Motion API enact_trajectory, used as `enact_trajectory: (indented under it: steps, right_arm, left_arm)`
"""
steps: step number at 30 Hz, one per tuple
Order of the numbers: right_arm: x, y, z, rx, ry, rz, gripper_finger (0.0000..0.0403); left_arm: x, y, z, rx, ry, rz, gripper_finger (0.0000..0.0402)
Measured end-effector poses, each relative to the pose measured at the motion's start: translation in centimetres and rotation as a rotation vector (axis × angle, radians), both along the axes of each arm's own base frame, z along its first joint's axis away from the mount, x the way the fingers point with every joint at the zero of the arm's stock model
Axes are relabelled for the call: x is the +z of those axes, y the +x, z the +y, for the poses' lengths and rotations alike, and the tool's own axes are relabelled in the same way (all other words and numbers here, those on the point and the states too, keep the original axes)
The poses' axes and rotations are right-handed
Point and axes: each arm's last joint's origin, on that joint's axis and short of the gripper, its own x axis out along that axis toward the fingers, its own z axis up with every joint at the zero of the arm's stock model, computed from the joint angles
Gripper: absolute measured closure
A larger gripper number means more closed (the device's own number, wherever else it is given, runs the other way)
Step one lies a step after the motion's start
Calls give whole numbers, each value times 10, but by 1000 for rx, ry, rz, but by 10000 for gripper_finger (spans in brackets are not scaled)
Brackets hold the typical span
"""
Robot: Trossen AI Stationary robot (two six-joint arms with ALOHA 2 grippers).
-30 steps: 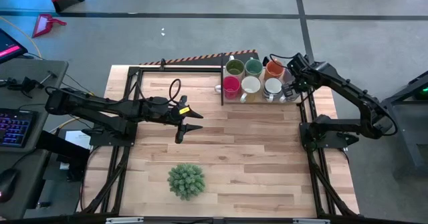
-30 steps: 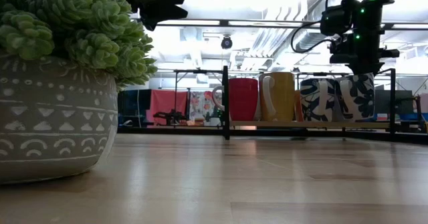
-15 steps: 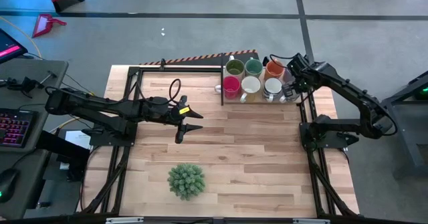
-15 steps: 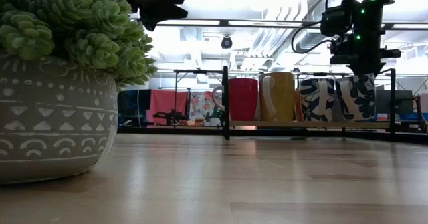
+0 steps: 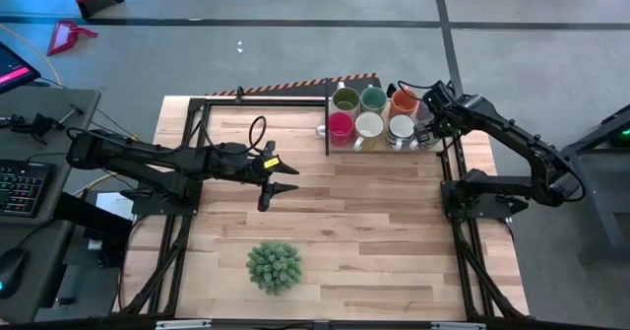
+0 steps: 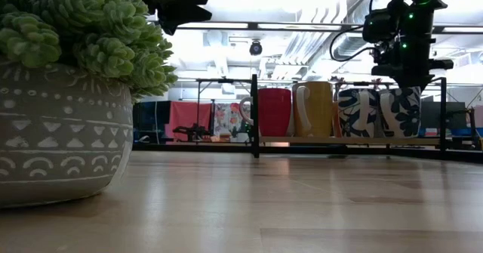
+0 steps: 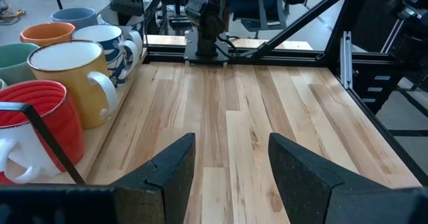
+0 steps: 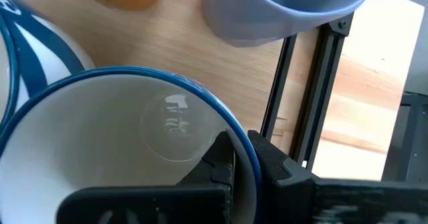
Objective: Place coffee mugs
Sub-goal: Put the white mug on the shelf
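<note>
one right end effector pinches white mug rim.

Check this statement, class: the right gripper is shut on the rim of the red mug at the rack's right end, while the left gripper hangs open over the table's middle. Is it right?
One detail is wrong. The right gripper is shut on the rim of a white, blue-rimmed mug, not the red mug; the right wrist view shows it. The rest stands: the left gripper hangs open over the table.
</note>
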Motion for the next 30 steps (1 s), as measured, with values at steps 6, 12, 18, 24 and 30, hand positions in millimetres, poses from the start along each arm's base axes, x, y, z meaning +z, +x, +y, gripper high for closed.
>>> enact_trajectory:
  steps: [6,12,18,24,30]
  right_arm:
    - [0,0,0,6,0,5,403]
    - [-1,-1,0,13,0,27,387]
    - [-2,-1,0,10,-6,49,353]
    - [-2,-2,-1,3,-26,70,335]
    - [-1,-2,-2,-6,-52,91,333]
  left_arm:
    - [0,0,0,0,0,0,222]
    - [0,0,0,0,0,0,222]
    - [0,0,0,0,0,0,222]
    - [0,0,0,3,-9,0,222]
    - [0,0,0,3,-9,0,222]
